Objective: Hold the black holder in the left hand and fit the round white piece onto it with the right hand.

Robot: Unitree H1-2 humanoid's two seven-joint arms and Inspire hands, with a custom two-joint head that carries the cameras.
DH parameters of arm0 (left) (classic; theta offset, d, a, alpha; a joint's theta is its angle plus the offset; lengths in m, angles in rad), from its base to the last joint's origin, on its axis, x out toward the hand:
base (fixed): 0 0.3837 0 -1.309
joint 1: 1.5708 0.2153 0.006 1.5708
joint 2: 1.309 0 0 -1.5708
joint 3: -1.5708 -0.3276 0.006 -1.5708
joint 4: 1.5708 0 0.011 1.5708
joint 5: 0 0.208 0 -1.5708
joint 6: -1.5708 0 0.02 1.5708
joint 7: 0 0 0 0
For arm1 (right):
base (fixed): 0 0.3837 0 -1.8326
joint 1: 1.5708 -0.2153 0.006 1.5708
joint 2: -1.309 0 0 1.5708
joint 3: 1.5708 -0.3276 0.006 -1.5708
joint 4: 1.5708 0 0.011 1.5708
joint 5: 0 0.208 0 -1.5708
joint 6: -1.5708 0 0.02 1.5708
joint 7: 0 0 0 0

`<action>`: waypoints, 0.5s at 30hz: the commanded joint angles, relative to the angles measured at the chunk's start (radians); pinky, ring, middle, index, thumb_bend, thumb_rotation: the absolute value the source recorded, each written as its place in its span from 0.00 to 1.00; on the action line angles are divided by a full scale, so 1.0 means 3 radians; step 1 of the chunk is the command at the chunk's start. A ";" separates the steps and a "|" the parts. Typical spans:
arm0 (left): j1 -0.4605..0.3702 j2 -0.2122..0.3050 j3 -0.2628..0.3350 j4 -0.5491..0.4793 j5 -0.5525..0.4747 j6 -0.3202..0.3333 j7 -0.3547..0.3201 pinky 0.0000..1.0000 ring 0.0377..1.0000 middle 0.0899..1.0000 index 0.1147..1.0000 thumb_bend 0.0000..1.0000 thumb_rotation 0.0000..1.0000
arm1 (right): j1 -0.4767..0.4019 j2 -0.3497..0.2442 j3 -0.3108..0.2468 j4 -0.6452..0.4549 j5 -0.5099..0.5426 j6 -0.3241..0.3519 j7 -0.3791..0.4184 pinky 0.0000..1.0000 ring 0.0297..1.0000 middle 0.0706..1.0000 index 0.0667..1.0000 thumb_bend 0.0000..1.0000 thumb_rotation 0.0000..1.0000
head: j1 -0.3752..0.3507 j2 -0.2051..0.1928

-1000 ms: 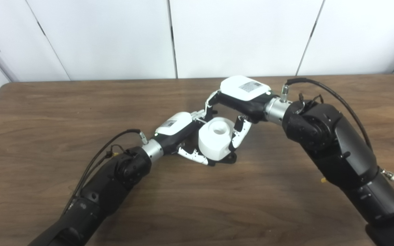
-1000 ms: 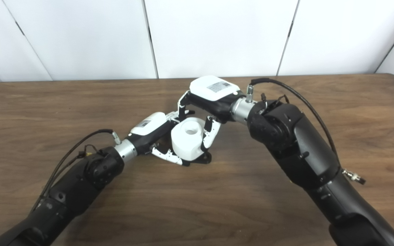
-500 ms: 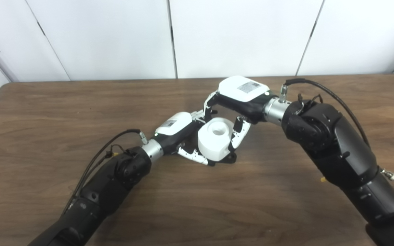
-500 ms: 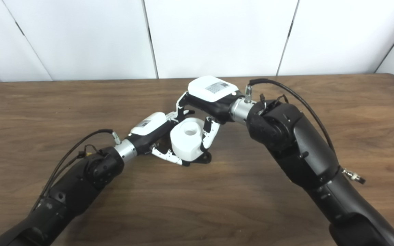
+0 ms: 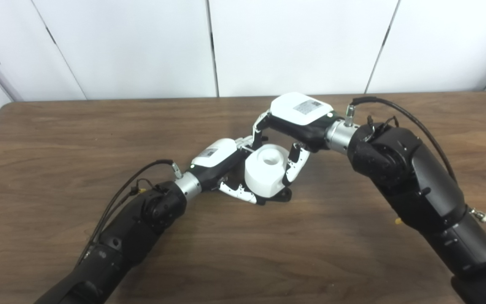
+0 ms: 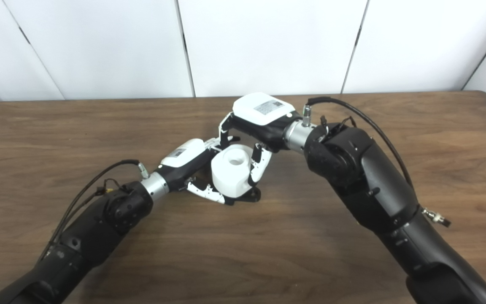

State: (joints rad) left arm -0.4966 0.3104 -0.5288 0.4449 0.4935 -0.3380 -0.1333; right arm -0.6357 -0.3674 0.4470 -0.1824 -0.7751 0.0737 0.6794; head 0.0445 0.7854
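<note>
Left eye view: at the left of the wooden table [image 5: 57,139], the left arm is seen coming in from the bottom edge, and the left hand [image 5: 222,162] is stretched low toward the table's middle. Its fingers [image 5: 236,193] are curled along the near base of the assembly, where a black holder [image 5: 280,196] shows only as a dark sliver under the white part. The holder appears to be grasped and pinned against the table by this hand, presumably so that it cannot slide or turn while the other part is pressed down; how firmly it is held cannot be told, since most of it is hidden.

At the centre, the round white piece [image 5: 265,169] stands upright on the holder, its recessed top hole facing up. It looks seated or nearly seated, though the joint itself is concealed.

To the right, the right hand [image 5: 300,118] is arched over the piece from above and behind. One finger [image 5: 293,164] is laid down its right flank and others [image 5: 257,128] reach around its far side, so the piece is judged to be gripped by this hand. The top-down hold would allow pressing and small twists for alignment. The right arm leads away to the lower right corner.
</note>
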 commanded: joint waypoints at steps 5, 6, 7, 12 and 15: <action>0.0158 0.0120 -0.0118 0.0085 0.0152 0.0135 -0.0327 0.98 0.99 0.98 0.41 0.52 0.08 | -0.0050 -0.0123 -0.0007 0.0107 -0.0103 -0.0033 -0.0002 0.86 0.80 0.73 0.44 0.52 0.14 | 0.0003 0.0007; 0.0157 0.0121 -0.0118 0.0092 0.0153 0.0126 -0.0323 0.98 1.00 0.98 0.41 0.52 0.08 | -0.0052 -0.0129 -0.0013 0.0118 -0.0100 -0.0037 -0.0010 0.86 0.80 0.72 0.44 0.52 0.14 | 0.0005 0.0011; 0.0157 0.0121 -0.0119 0.0097 0.0157 0.0118 -0.0317 0.98 0.99 0.98 0.41 0.52 0.08 | -0.0053 -0.0134 -0.0018 0.0126 -0.0097 -0.0037 -0.0015 0.86 0.80 0.72 0.44 0.52 0.14 | 0.0005 0.0011; 0.0160 0.0120 -0.0124 0.0109 0.0185 0.0114 -0.0292 0.98 0.99 0.98 0.41 0.52 0.08 | -0.0054 -0.0154 -0.0029 0.0152 -0.0092 -0.0066 -0.0054 0.85 0.79 0.72 0.44 0.52 0.14 | 0.0005 0.0011; 0.0157 0.0122 -0.0122 0.0089 0.0167 0.0147 -0.0330 0.98 1.00 0.98 0.41 0.52 0.08 | -0.0053 -0.0161 -0.0029 0.0160 -0.0077 -0.0072 -0.0072 0.85 0.79 0.72 0.44 0.52 0.14 | 0.0004 0.0018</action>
State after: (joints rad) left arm -0.4966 0.3120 -0.5288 0.4422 0.4933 -0.3378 -0.1381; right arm -0.6411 -0.3856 0.4396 -0.1565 -0.7754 0.0622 0.6491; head 0.0445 0.7900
